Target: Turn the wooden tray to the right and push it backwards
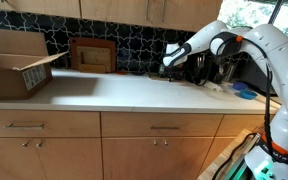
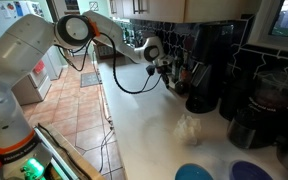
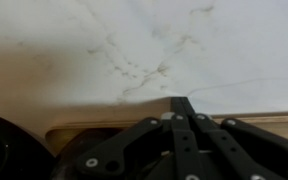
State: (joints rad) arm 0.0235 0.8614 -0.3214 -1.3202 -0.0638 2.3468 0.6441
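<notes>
In the wrist view the light tan rim of the wooden tray (image 3: pixel 79 132) runs across the lower part of the picture, on the white marbled counter (image 3: pixel 104 50). My gripper (image 3: pixel 182 101) is shut and empty, its fingertips pressed together, pointing over the tray's rim toward the counter. In both exterior views the gripper (image 1: pixel 171 59) (image 2: pixel 160 62) hangs low over the counter beside a group of dark bottles (image 1: pixel 200 68). In those views I cannot make out the tray behind the gripper and bottles.
An open cardboard box (image 1: pixel 14 66) stands at one end of the counter. A dark-brown framed wooden panel (image 1: pixel 92 54) leans on the tiled wall. A black coffee machine (image 2: pixel 210 70) and dark jars (image 2: pixel 252 118) stand near the bottles. A dark round object (image 3: pixel 9 150) sits by the tray.
</notes>
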